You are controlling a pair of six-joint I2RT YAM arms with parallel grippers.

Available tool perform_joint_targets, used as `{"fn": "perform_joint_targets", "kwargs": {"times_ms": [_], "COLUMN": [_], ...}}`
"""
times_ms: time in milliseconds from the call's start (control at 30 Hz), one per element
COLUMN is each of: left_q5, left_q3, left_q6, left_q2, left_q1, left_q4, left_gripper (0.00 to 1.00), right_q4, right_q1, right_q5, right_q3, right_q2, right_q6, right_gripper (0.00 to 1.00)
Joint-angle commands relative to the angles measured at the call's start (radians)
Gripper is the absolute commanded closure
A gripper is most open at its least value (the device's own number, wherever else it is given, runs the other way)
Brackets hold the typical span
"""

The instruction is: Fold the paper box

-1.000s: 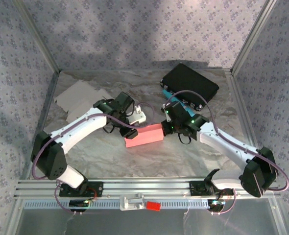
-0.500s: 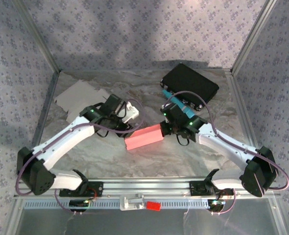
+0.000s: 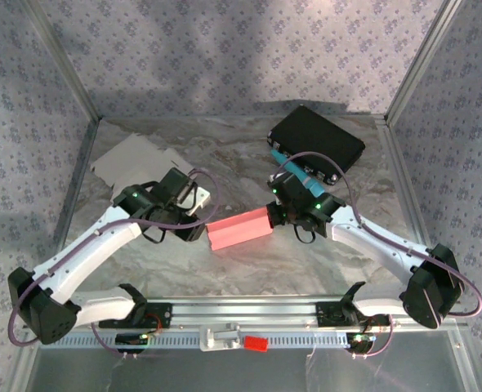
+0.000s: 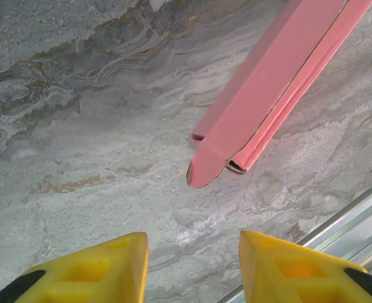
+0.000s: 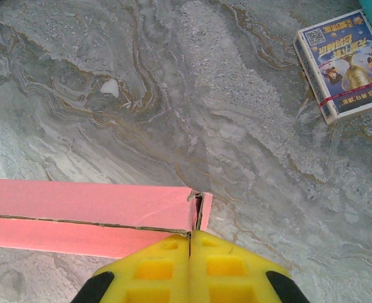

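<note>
Pink paper box (image 3: 239, 229), long axis left-right, right end farther

The colourful card pack (image 5: 345, 63) bears printed lettering too blurred to read.

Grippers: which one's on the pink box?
The right gripper: shut, its tips against one end of the pink box. The left gripper hangs open, apart from the other end, holding nothing.

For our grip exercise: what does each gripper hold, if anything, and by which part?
Right gripper seems to pinch the pink box by its end flap; left gripper, open, holds nothing.
</note>
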Motion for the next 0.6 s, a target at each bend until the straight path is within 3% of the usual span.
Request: {"fn": "perform_joint_targets", "kwargs": {"times_ms": [0,367,567], "left_q5": [0.007,-0.005,0.008], "left_q3": [0.024,0.069,0.079], "left_q6": [0.016,0.094,0.097], "left_q2": [0.037,0.120,0.146], "left_q1": [-0.004,-0.006,-0.006], "left_q4": [-0.020,0.014,0.024], "left_gripper": [0.58,0.55,0.59], "right_q4": [-0.042,-0.047,-0.046], "right_q1": [0.005,0.003,0.001], "right_q5": [0.010,0.006,0.002], "right_q3": [0.016,0.013,0.013], "right_q2": [0.016,0.009,0.011], "right_q6": [0.014,0.017,0.019], "right_gripper": [1.00,1.00,1.00]}}
